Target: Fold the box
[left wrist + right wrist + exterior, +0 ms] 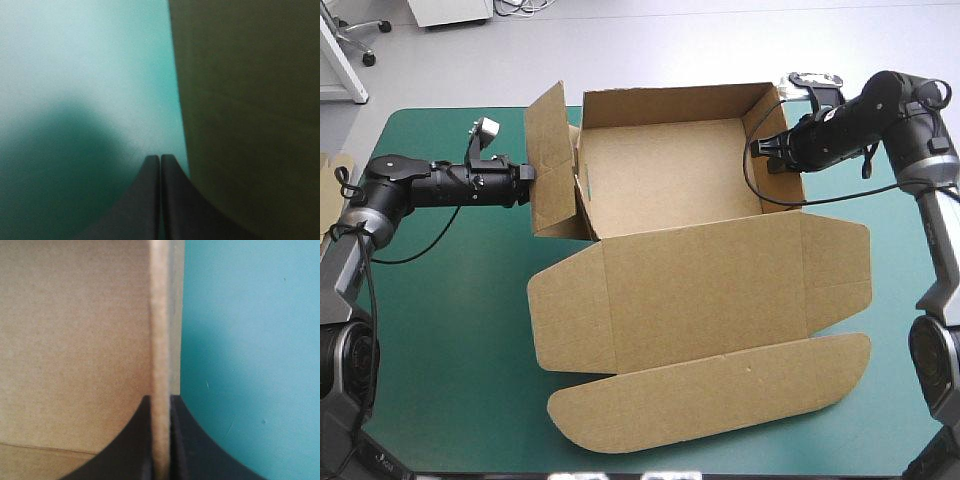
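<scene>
At one box, one left pincer, one right pincer

The left arm and right arm are glossy black tubes with silver-grey sleeves at the elbows and fat round black joints lower down. The left hand and right hand each carry two broad black fingers, curved like fins.
</scene>
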{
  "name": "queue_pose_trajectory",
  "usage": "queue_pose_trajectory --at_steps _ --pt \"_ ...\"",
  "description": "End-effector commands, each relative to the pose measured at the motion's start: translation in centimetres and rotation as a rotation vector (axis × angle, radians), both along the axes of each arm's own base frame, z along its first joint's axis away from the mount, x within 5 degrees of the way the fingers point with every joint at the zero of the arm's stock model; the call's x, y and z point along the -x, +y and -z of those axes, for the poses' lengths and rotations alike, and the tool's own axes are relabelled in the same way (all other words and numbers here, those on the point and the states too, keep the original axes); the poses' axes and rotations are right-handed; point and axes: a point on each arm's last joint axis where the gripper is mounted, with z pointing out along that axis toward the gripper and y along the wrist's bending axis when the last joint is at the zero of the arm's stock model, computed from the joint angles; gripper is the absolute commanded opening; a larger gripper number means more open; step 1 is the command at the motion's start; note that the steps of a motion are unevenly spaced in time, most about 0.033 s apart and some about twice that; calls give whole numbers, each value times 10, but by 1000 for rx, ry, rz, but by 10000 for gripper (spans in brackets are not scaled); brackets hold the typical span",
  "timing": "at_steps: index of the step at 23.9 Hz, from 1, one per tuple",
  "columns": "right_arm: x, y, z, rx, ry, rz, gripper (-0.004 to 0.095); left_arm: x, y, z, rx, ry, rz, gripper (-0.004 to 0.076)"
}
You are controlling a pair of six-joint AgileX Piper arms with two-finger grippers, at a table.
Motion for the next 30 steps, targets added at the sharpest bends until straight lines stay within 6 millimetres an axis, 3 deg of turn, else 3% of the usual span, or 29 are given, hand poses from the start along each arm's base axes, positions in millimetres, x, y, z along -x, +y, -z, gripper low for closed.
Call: queue_pose_trajectory --at_steps 1,19,26,27,29,30 --pt "11 1 -24 -53 -62 -9 -32 17 -12 -36 113 -62 83 -5" --pt "5 1 -16 -27 -45 -3 -32 31 -19 -66 215 -140 84 6" --pt "5 0 -16 -21 -44 1 -32 41 -33 -75 225 -158 124 18" --pt "5 0 -16 -21 -44 1 -32 41 -33 -75 219 -160 126 32" --pt "5 0 -16 -21 -44 1 -31 44 -33 -78 219 -169 127 132" --pt "5 0 -16 -21 -44 1 -32 45 -33 -79 223 -173 126 246"
